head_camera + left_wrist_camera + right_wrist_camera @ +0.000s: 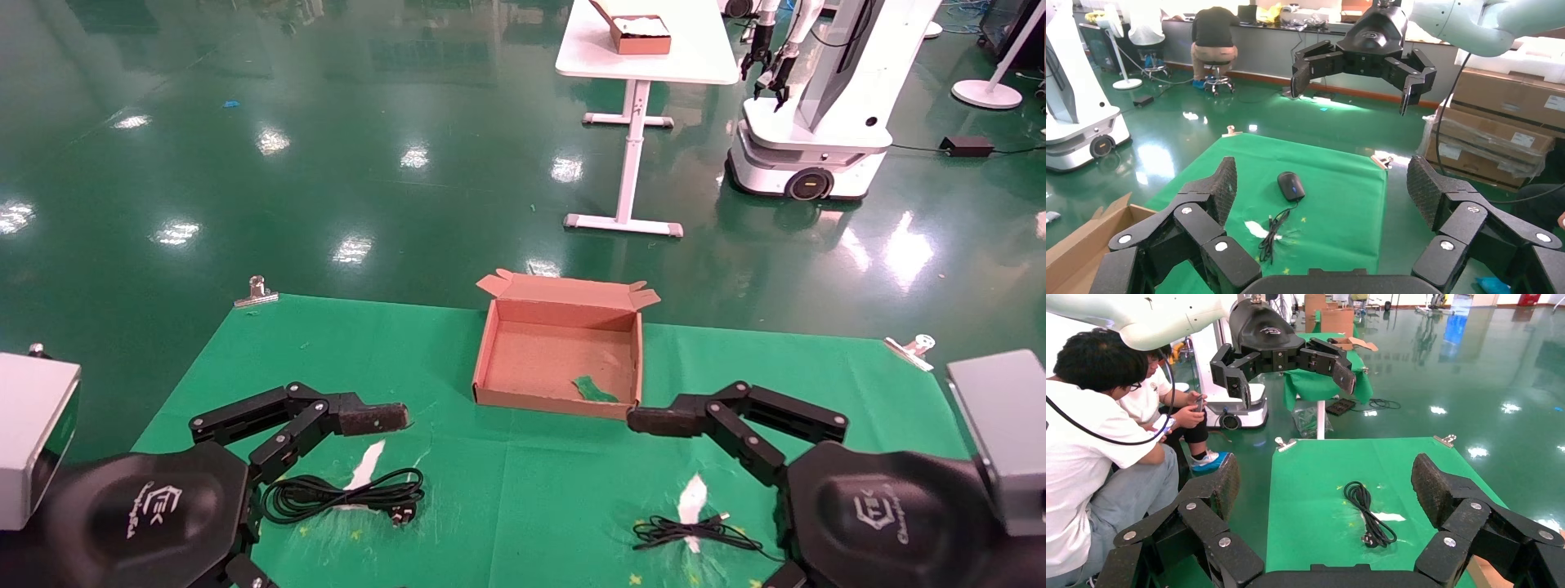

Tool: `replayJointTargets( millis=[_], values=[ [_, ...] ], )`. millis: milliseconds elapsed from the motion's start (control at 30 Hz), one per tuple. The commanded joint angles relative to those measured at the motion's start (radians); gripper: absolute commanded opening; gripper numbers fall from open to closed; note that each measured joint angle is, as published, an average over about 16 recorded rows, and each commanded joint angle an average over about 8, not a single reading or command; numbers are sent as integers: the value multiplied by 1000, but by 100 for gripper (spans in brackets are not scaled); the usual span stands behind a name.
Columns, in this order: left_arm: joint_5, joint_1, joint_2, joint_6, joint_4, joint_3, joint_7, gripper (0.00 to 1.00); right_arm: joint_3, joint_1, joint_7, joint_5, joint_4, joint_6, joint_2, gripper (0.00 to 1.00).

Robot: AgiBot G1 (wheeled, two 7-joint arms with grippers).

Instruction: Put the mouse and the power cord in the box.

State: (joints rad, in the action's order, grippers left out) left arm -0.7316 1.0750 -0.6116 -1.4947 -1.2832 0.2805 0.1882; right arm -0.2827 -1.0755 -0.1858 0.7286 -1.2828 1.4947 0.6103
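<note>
The empty brown box (557,355) stands open at the middle of the green-covered table (531,506); one corner of the box (1083,239) shows in the left wrist view. The bundled power cord (343,494) (1370,514) lies at the front left, just below my left gripper (1324,190), which hovers open with one finger (372,418) pointing inward. The black mouse (1291,185) lies at the front right with its thin cable (695,531) (1272,229); in the head view the mouse itself is hidden under my right arm. My right gripper (1327,487) hovers open, one finger (654,420) near the box's front right corner.
A green scrap (594,389) lies inside the box. White tape marks (365,465) (692,500) sit under the cord and the cable. Metal clips (256,291) (911,349) hold the cloth's far corners. Beyond are a white table with a smaller box (640,34), another robot (817,122) and seated people (1101,447).
</note>
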Motion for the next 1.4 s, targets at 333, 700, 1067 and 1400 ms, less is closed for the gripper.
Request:
replayJointTargets(
  millis=[333, 700, 1067, 1400],
  values=[
    [0, 0, 0, 0, 0, 0, 0, 100, 0, 0, 0, 0, 0, 0, 0, 100],
    [0, 0, 0, 0, 0, 0, 0, 100, 0, 0, 0, 0, 0, 0, 0, 100],
    [-30, 3, 7, -2, -9, 11, -2, 100, 3, 17, 6, 3, 15, -4, -11, 100],
    [-555, 164, -44, 11, -61, 230, 130, 100, -86, 15, -62, 294, -40, -84, -89, 100]
  ],
)
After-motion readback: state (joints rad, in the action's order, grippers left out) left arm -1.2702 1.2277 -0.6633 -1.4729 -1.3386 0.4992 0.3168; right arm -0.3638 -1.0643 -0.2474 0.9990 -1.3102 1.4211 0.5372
